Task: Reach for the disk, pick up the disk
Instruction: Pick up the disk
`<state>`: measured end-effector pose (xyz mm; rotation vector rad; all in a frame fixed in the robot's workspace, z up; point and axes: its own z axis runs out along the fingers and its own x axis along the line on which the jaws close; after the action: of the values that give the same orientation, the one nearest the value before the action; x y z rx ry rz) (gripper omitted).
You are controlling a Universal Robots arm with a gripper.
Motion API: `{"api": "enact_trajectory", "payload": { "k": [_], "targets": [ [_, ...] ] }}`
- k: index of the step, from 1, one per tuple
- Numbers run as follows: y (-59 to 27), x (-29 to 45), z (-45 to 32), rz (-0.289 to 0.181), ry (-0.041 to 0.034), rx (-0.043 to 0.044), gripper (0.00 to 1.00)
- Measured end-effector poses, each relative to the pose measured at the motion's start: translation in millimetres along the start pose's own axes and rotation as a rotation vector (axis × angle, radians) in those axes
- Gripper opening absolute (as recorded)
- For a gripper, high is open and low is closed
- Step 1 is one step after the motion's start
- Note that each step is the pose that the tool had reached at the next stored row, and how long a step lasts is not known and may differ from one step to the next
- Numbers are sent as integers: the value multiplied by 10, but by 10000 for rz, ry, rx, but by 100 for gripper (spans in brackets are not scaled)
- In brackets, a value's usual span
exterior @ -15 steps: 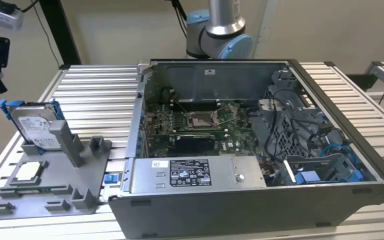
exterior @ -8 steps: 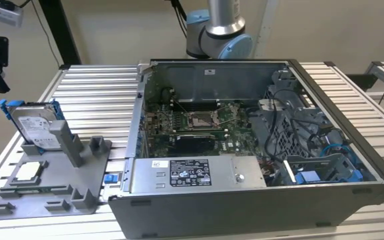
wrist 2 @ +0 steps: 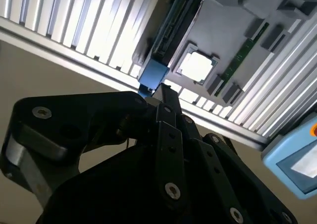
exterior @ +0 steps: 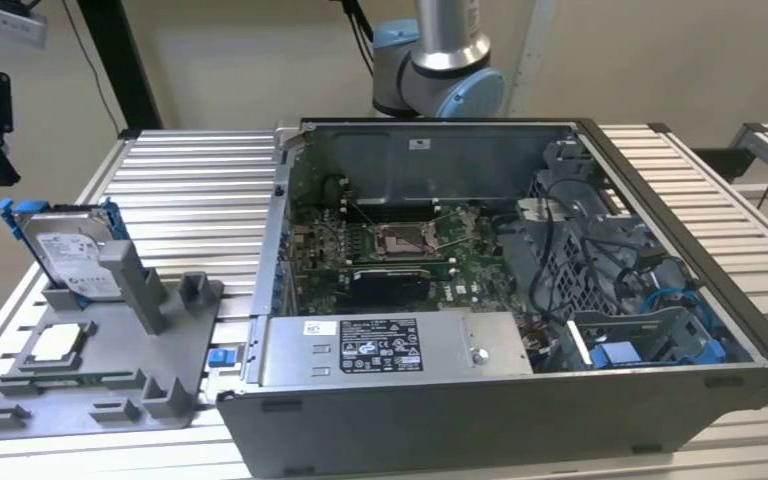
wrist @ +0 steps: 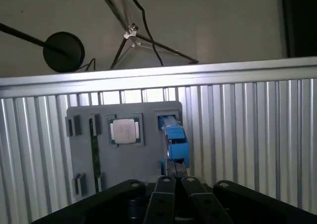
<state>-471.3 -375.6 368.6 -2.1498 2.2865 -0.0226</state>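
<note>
So the disk (exterior: 71, 258), a flat silver-grey hard drive with a white label and a bright blue plastic bracket round it, is standing on edge in a slot of the grey plastic fixture plate (exterior: 131, 345). That plate sits toward the near corner of the ribbed metal desk (exterior: 184, 170) on the exterior view's left, right beside the open grey metal computer case (exterior: 491, 430). In the first wrist view you look down on the disk's top edge, and the small square silver chip (wrist: 124, 131) lies flat in its own pocket just beside it.

The black tool (wrist: 173, 167) hangs above the disk, clearly apart from it. Its fingers are pressed together into a narrow tip and it's holding nothing. In both wrist views that tip lines up roughly with the blue end of the bracket.

Handling-wise, my guess is it's stiff and dense, heavier than it looks. The metal faces look smooth, so probably a bit slippery, and it won't forgive a knock (drop it and it's likely a dead drive). The blue plastic probably flexes, so I wouldn't trust a grip on the bracket alone. The slot only holds the lower part, so the upper part stands free. I'd pinch across the two broad flat faces up there, about midway along the length so it hangs level and doesn't swing.
</note>
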Motion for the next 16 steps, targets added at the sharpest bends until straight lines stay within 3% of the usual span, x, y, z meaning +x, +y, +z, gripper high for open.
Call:
{"api": "enact_trajectory", "payload": {
  "k": [8,9,16],
  "targets": [
    [0,0,0,-16,-1,0,0],
    [0,0,0,-16,-1,1,100],
    [0,0,0,-21,-1,0,100]
  ]
}}
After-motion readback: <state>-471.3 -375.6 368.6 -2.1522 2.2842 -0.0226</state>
